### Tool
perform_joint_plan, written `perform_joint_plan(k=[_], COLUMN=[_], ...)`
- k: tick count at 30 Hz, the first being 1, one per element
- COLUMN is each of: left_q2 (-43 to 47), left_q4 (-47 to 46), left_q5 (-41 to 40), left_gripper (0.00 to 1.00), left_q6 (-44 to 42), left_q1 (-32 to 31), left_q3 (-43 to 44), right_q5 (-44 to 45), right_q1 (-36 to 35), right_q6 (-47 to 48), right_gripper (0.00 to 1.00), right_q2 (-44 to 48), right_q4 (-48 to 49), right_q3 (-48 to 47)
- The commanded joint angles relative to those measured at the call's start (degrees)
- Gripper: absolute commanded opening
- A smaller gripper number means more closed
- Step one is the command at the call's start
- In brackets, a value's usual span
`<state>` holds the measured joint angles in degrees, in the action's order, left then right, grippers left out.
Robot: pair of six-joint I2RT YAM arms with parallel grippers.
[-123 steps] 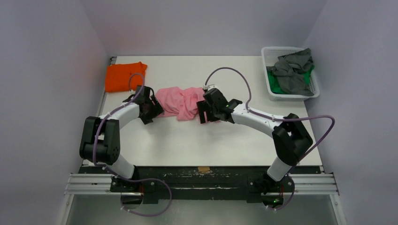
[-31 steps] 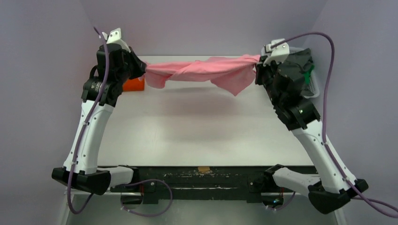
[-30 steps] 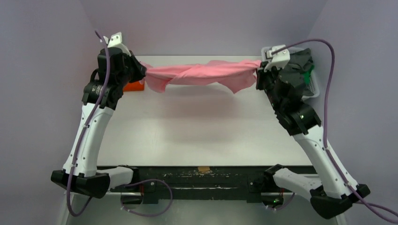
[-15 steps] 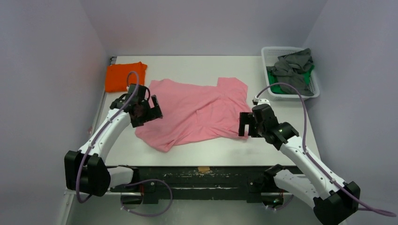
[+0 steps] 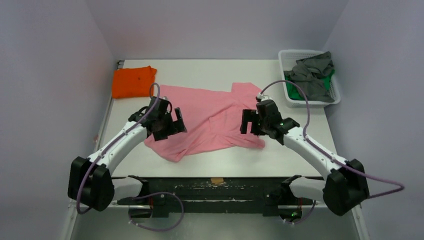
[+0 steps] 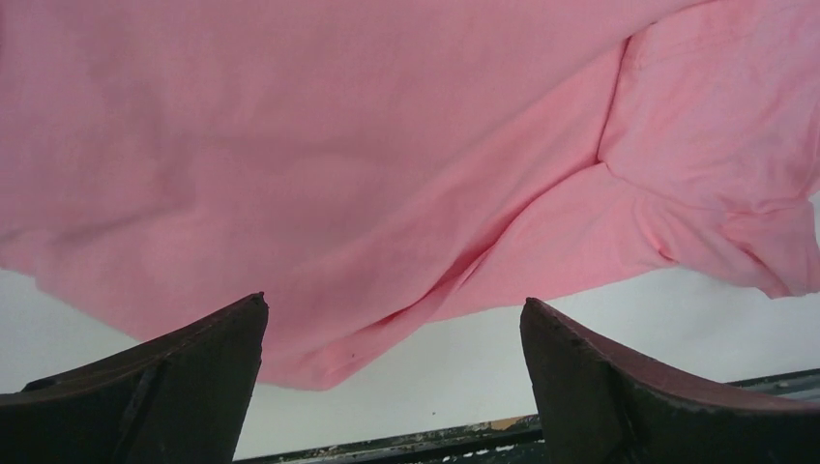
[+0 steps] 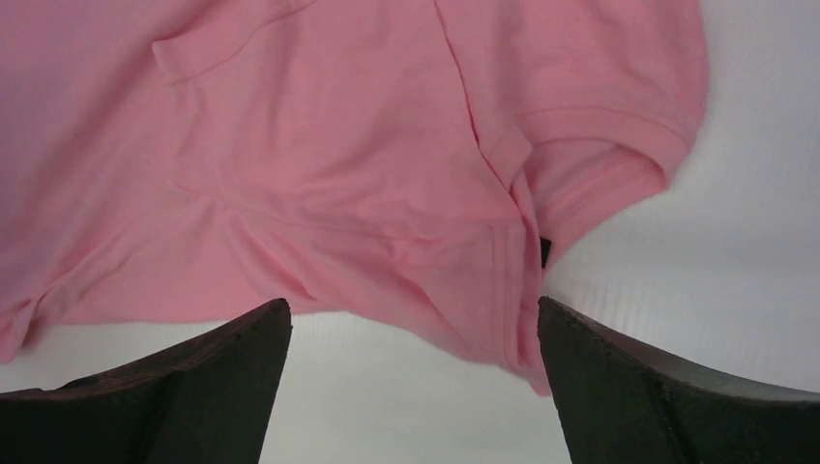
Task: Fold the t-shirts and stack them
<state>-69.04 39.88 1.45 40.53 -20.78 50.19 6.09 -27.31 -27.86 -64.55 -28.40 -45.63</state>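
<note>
A light pink cloth short-sleeved t-shirt (image 5: 210, 120) is seen spread open across the middle of the white table (image 5: 210, 70), lying mostly flat but creased. A diagonal fold runs through its body, and its near-left corner is bunched toward the table's near edge. One sleeve is laid out at the far right of the garment; in the right wrist view another hemmed sleeve is seen turned under at the near-right edge.

The left gripper (image 6: 392, 304) is held over the left part of the pink shirt. Its two dark fingers (image 6: 184, 387) are spread wide apart and nothing is clasped between them — only cloth and a strip of table are seen beyond the tips. The right gripper (image 7: 411, 304) is held over the right part of the same shirt, likewise spread wide and holding nothing. Neither set of fingertips touches the cloth.

A bright orange t-shirt (image 5: 132, 81), folded into a rough rectangle, is set at the far-left corner of the table, near the pink shirt's far-left edge. A white plastic slatted basket (image 5: 300, 52) is placed at the far-right corner, well apart from the pink shirt. In it a crumpled grey t-shirt (image 5: 312, 72) is piled over a green one (image 5: 295, 93) — only a little of the green shows.
</note>
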Motion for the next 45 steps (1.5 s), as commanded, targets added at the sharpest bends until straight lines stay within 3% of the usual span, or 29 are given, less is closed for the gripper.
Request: perform_joint_plan(k=[1, 7, 12, 17, 25, 29, 32, 36, 40, 45], left_q2=[-9.2, -27.9, -31.6, -26.9, -10.2, -6.8, -3.9, -2.5, -5.3, -21.2], left_q4=[-10.4, -10.6, -10.3, -10.7, -9.6, -5.3, -0.5, 6.9, 7.3, 10.1], left_q5=[4.6, 6.4, 7.7, 7.9, 6.9, 4.8, -0.3, -11.2, -15.2, -15.6], left_gripper=[1.0, 0.99, 0.98, 0.97, 0.98, 0.98, 0.99, 1.0, 1.0, 1.0], left_q6=[1.5, 1.9, 2.3, 5.2, 12.8, 15.1, 14.0, 10.0, 4.6, -2.0], left_q1=[-0.3, -0.6, -3.8, -9.4, -23.5, -29.6, -29.9, -27.1, -14.2, 1.6], left_q3=[1.8, 12.7, 11.1, 2.6, -12.7, -12.2, -7.7, 3.9, 13.0, 30.4], right_q5=[-3.3, 1.2, 2.4, 0.3, -0.3, -3.5, -0.7, 11.7, 18.1, 13.0], right_q1=[0.0, 0.0, 0.0, -1.7, -6.9, -6.9, -7.0, -6.7, -4.9, 0.0], right_q6=[2.4, -0.1, -3.4, -7.7, -12.8, -13.4, -12.9, -12.0, -11.8, -9.0], right_gripper=[0.96, 0.94, 0.91, 0.86, 0.85, 0.87, 0.9, 0.99, 0.99, 0.99], right_q2=[-11.2, -25.5, -27.6, -21.8, -1.2, 8.4, 10.5, 8.0, 6.0, 2.9], right_q4=[12.3, 15.6, 16.1, 15.4, 0.9, 0.5, 1.4, -2.1, 2.2, 8.5], right_q3=[-5.9, -10.0, -3.9, 5.7, 17.6, 20.8, 16.4, 4.8, 0.1, -1.0])
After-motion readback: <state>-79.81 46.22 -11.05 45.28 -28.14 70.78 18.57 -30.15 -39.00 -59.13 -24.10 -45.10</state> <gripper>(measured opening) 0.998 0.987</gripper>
